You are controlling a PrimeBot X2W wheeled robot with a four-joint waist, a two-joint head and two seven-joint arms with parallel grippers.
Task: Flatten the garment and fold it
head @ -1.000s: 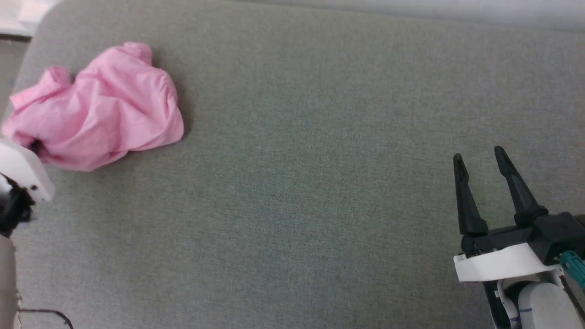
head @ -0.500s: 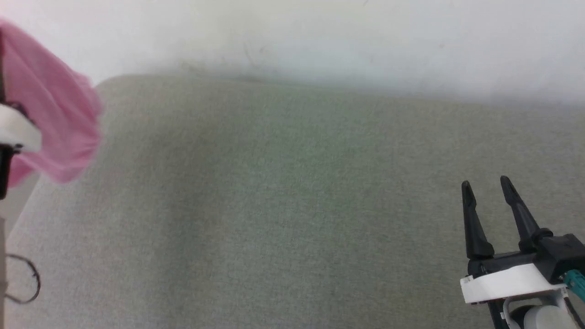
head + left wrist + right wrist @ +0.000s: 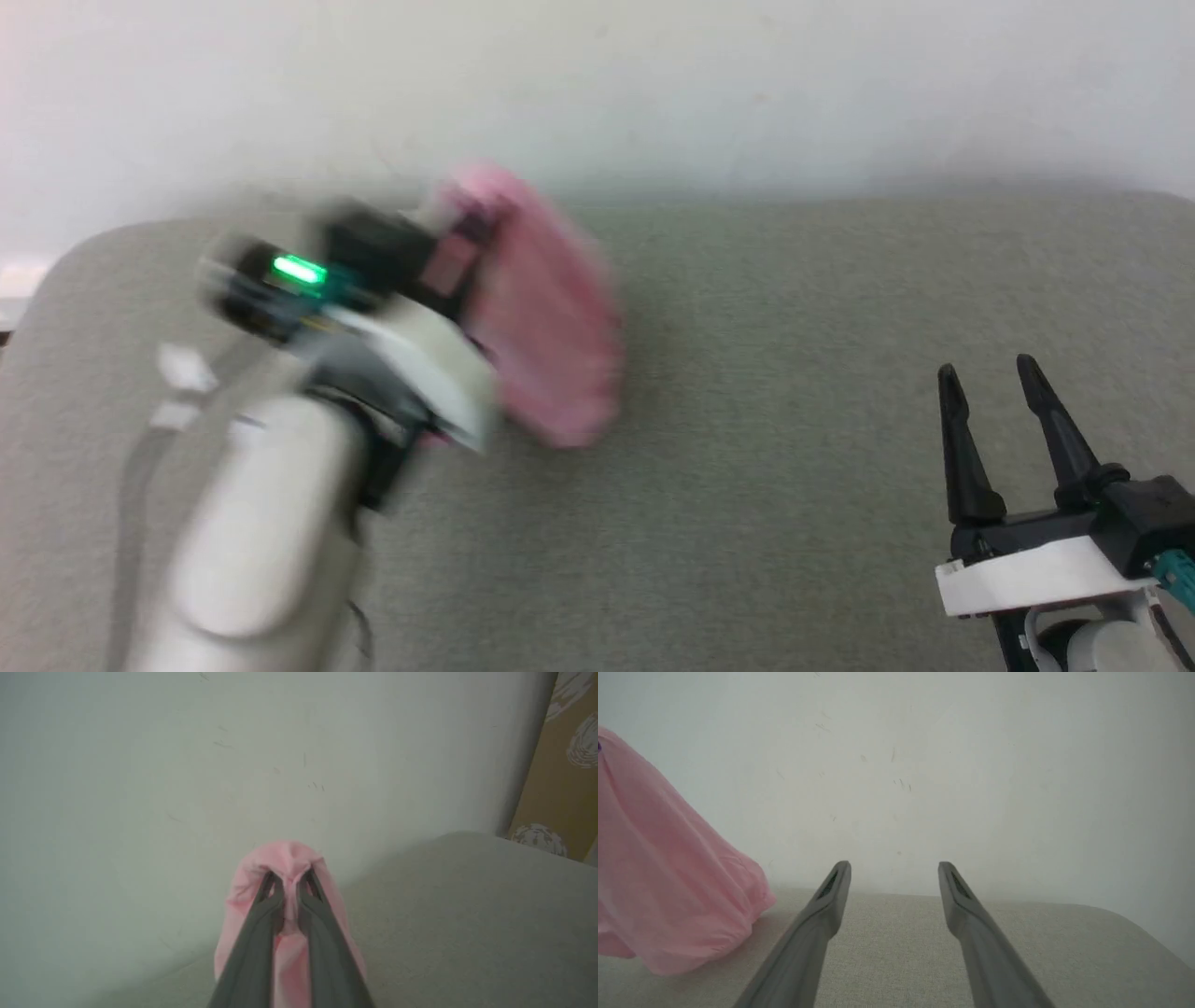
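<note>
A: Starting left: how is the left gripper looking?
B: Fingers are pressing together, pinching a bunched fold of the shorts. A green light is glowing on its wrist.
A: And the shorts?
B: Pale pink and crumpled, hanging from that pinch over the grey cushion. They are blurring in the head view.
A: And the right gripper?
B: Fingers are standing spread, gripping nothing, well apart from the shorts.

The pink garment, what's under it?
The grey-green fabric surface lies under the garment, which hangs pinched in the left gripper. The patch beneath is covered, so whether its hem touches is unclear.
</note>
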